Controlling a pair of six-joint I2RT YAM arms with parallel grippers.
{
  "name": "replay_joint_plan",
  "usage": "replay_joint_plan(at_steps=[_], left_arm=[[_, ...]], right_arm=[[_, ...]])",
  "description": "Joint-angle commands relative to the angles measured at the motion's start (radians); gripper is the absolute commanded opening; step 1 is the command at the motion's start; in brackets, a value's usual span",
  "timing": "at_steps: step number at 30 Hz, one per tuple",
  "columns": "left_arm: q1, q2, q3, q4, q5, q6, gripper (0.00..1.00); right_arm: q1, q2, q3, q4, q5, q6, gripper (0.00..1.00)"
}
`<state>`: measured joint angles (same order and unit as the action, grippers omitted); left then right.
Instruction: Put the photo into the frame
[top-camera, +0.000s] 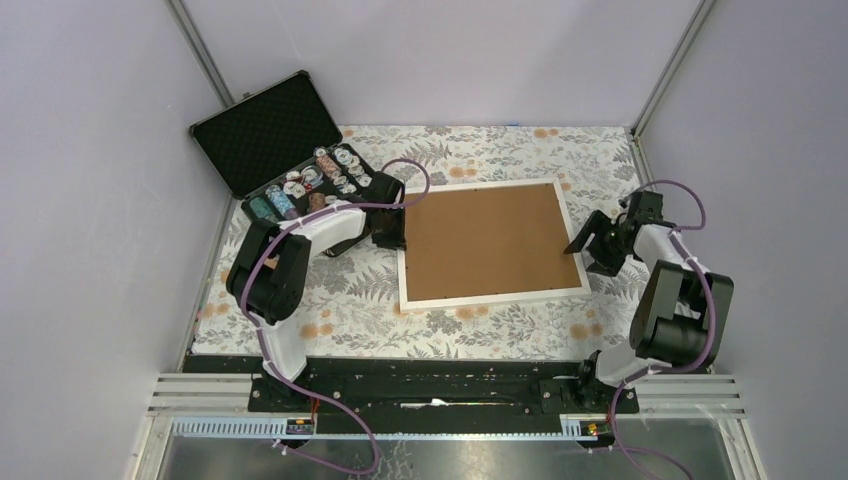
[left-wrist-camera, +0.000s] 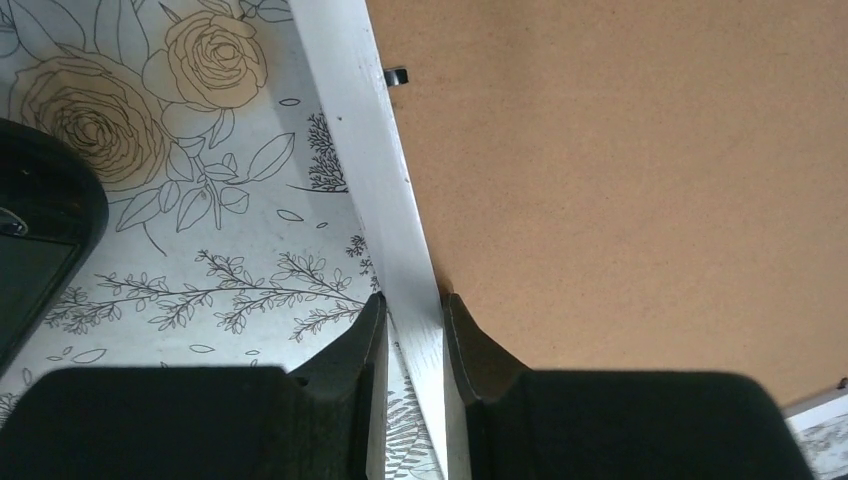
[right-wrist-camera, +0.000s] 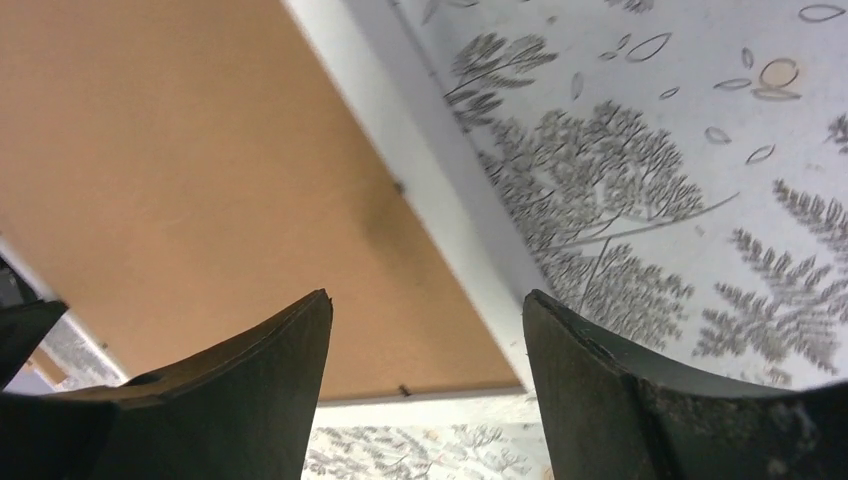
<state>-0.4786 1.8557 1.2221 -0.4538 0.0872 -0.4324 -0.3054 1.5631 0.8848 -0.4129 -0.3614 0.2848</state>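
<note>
The white frame (top-camera: 490, 296) lies back side up on the flowered cloth, with a plain brown backing board (top-camera: 487, 241) filling it. The photo is hidden. My left gripper (top-camera: 393, 240) is at the middle of the frame's left rail. In the left wrist view its jaws (left-wrist-camera: 415, 305) are shut on that white rail (left-wrist-camera: 370, 150), one finger outside it and one on the board side (left-wrist-camera: 620, 180). My right gripper (top-camera: 583, 245) hangs beside the frame's right edge. In the right wrist view it (right-wrist-camera: 427, 305) is open above the rail (right-wrist-camera: 440, 190) near a corner, holding nothing.
An open black foam-lined case (top-camera: 290, 160) with several stacks of chips stands at the back left, close behind the left arm. Small metal tabs (left-wrist-camera: 396, 75) stick out at the board's edge. Grey walls enclose the table on three sides.
</note>
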Motion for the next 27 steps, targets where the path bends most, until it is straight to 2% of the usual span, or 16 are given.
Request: replay_joint_plan(at_steps=[1, 7, 12, 19, 27], left_arm=[[-0.020, 0.011, -0.081, -0.071, -0.083, 0.175, 0.00], [-0.020, 0.030, -0.097, -0.051, -0.064, 0.162, 0.00], [-0.020, 0.048, -0.093, -0.060, -0.068, 0.124, 0.00], [-0.020, 0.033, -0.080, -0.072, -0.076, 0.104, 0.00], [-0.020, 0.034, -0.075, -0.073, -0.066, 0.099, 0.00]], right_arm=[[0.028, -0.102, 0.070, -0.082, 0.050, 0.007, 0.78], [0.028, -0.018, 0.133, -0.104, 0.222, -0.040, 0.75], [0.047, 0.044, 0.170, -0.125, 0.212, -0.068, 0.60], [0.073, 0.154, 0.253, -0.165, 0.259, -0.089, 0.45], [0.078, 0.167, 0.256, -0.164, 0.253, -0.103, 0.44]])
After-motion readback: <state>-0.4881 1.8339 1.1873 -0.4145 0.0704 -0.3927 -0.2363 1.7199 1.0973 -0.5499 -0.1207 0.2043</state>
